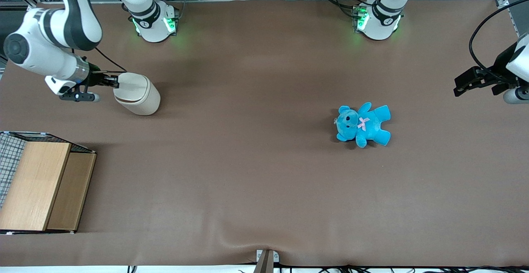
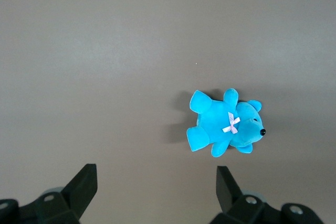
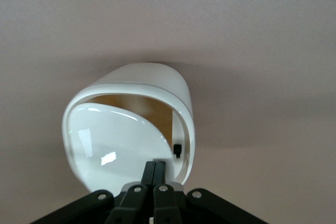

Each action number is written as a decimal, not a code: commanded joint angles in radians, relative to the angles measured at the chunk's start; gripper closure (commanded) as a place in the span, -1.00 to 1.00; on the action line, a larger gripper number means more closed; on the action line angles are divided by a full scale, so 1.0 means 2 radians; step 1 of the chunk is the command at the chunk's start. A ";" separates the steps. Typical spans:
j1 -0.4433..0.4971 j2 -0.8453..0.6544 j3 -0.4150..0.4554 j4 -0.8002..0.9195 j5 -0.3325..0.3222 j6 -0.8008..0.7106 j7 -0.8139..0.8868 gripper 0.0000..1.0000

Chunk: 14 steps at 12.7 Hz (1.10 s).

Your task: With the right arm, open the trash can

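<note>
My gripper is at the rim of the trash can, on the edge facing my arm's end of the table. My two fingers are pressed flat together with nothing between them, and their tips sit on the edge of the lid. The lid is tipped inward on one side, so a gap shows along the rim and I can see the tan inner wall of the bin through it. A small dark part sits inside near the rim; it may be a hinge piece, but I cannot be sure.

The trash can stands upright on the brown table, toward the working arm's end and farther from the front camera than the wire crate with its wooden top. My right arm reaches down to it from above, the silvery wrist section roughly level with the can's top.

A blue teddy bear with a pink bow lies on its back well apart from the can, toward the parked arm's end of the table
</note>
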<state>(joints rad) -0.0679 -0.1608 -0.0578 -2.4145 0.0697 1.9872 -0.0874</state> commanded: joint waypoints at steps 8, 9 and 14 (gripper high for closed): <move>0.031 0.073 0.004 0.298 0.002 -0.240 0.012 -1.00; 0.035 0.082 0.004 0.326 -0.008 -0.251 0.005 -1.00; 0.042 0.117 0.005 0.456 -0.023 -0.319 0.005 -1.00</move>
<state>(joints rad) 0.0156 0.0255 -0.0464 -1.6151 0.0398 1.3959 -0.0766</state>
